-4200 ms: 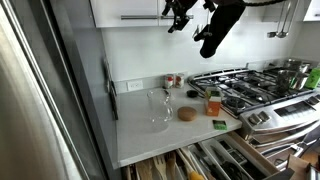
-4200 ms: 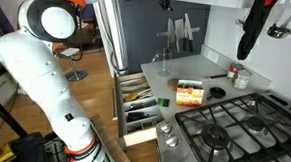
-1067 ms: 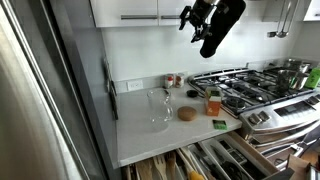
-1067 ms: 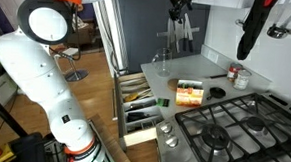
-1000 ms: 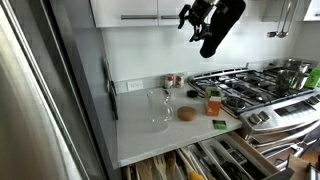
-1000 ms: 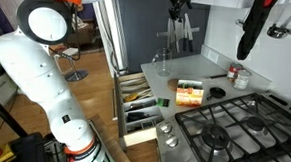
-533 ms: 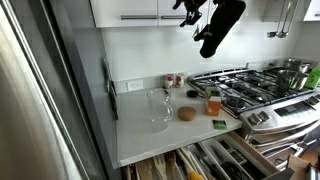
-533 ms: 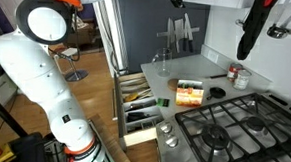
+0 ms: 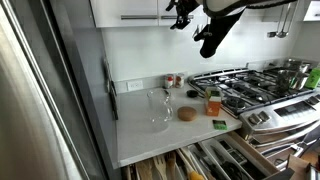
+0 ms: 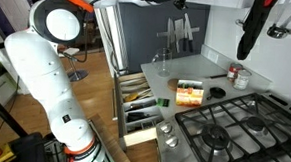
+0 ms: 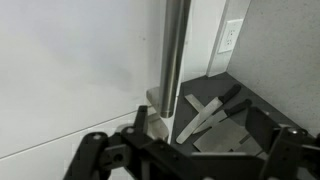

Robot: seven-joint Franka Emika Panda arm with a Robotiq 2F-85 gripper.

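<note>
- At the left edge in an exterior view we find the refrigerator [image 9: 40, 90].
- The bar handle [image 9: 140, 17] is mounted low on the white upper cabinet [image 9: 110, 10], high above the countertop [image 9: 140, 140]. It is a slim, round, horizontal rod of brushed metal.
- In the wrist view the bar handle [image 11: 172, 50] shows as a bright band with a soft highlight, ending at a short mount. A wall outlet [image 11: 232, 35] lies beside it.
- A glass pitcher [image 9: 158, 108] stands on the countertop below.
- The gripper [image 9: 180, 17] hangs just beside the handle's end. We see no contact.
- In the wrist view the gripper [image 11: 190, 160] has its jaws wide apart, holding nothing.
- The gas stove [image 9: 245, 85] lies at the right.
</note>
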